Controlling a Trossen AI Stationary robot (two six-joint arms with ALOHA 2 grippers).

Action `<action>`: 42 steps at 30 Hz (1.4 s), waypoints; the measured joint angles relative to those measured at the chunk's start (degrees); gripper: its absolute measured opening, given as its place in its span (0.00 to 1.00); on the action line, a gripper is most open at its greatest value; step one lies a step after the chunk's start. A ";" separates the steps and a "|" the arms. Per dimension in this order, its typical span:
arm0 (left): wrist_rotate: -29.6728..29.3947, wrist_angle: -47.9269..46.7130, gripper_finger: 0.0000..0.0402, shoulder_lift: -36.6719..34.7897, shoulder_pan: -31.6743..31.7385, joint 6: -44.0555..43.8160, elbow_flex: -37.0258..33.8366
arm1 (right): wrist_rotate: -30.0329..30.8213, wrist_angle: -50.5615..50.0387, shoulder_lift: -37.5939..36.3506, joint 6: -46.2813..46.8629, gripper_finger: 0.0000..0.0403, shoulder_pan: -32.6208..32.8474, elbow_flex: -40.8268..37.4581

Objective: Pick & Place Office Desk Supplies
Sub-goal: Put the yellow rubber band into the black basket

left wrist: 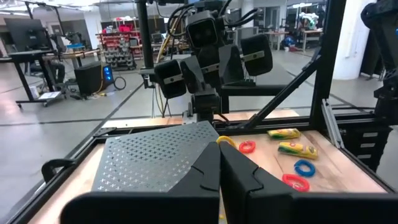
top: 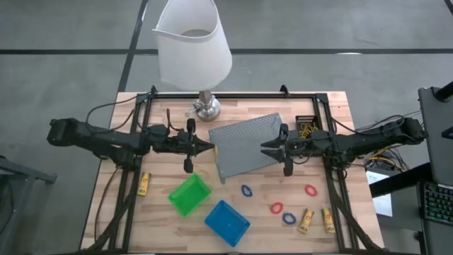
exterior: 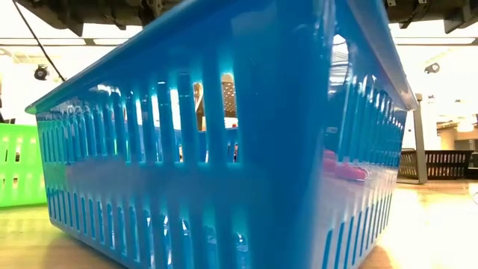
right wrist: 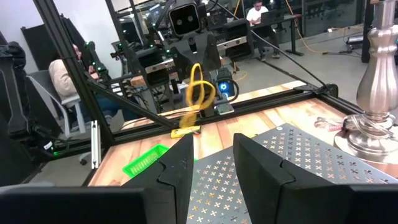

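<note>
yellow-orange rubber band [right wrist: 199, 93] is dangling in the air over the grey mesh tray [top: 244, 138], and as far as i can make out it is hanging from the left gripper [top: 207, 146], whose fingers [left wrist: 205, 177] are pressing tight together on it. i am holding the right gripper [top: 266, 149] nose to nose with it across the tray, its fingers [right wrist: 177, 165] standing apart with nothing between them. i am reading this as the carry step for one band, possibly a hand-over, since the black bin [top: 306, 126] with other yellow bands in it is sitting on the right arm's side, at the far edge of the tray. the next move is calling for me to bring the open jaws around the hanging loop and close before the left lets go, or else swing the left arm over to that bin. the red and blue loops [top: 276, 208] and the yellow sticks [top: 306, 220] are lying on the table near the green bin [top: 190, 194] and blue bin [top: 227, 222], not yet sorted.
</note>
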 joint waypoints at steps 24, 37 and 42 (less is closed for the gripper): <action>0.02 7.37 0.00 2.79 0.04 6.36 0.00 | 0.04 0.08 0.02 -0.02 0.31 -0.25 0.02; 0.02 9.90 0.00 8.95 0.04 10.47 0.00 | 0.17 4.35 1.78 -3.29 0.28 -0.25 0.02; 0.04 11.37 0.00 10.34 0.04 12.19 0.00 | 0.17 8.95 5.60 -3.17 0.28 -0.25 0.02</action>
